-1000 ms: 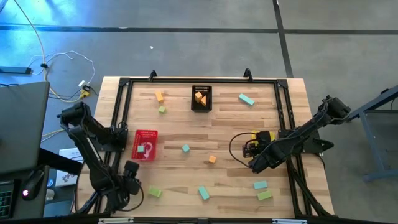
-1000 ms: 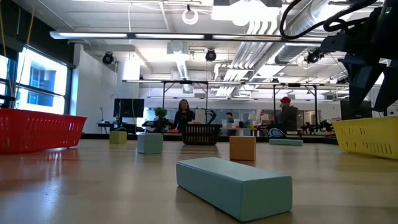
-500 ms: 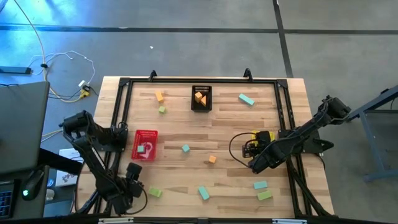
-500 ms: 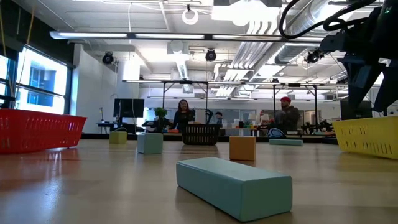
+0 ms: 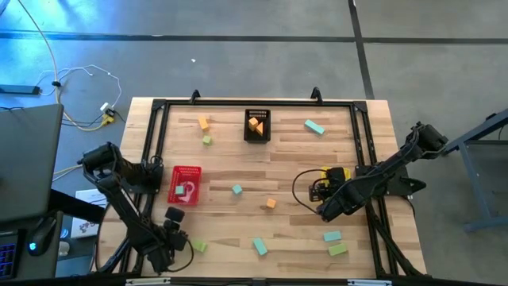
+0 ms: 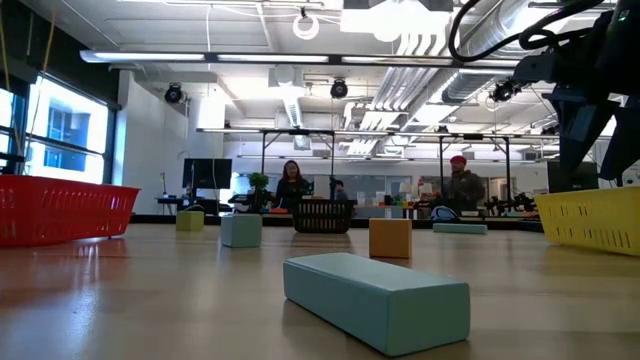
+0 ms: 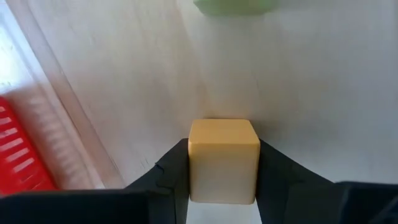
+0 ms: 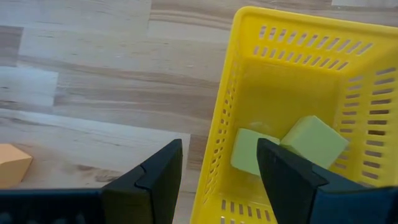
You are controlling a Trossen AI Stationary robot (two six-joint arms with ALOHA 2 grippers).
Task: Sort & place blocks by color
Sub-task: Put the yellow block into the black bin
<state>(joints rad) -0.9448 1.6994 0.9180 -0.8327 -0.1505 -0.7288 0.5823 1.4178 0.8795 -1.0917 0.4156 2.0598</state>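
Left gripper (image 7: 222, 163) clamps an orange cube (image 7: 223, 160) between its fingers at the table's (image 5: 238, 167) seven o'clock corner, we see. Right gripper (image 8: 217, 165) hangs open over our yellow basket (image 8: 249, 93), four o'clock.

left gripper (image 7: 224, 163) is down low at the table's near-left corner, clamped tight, right gripper (image 8: 219, 163) hangs spread open mid-right

Orange, teal and light green blocks (image 5: 260, 246) scattered flat on wood, one orange cube (image 7: 223, 160) between jaws
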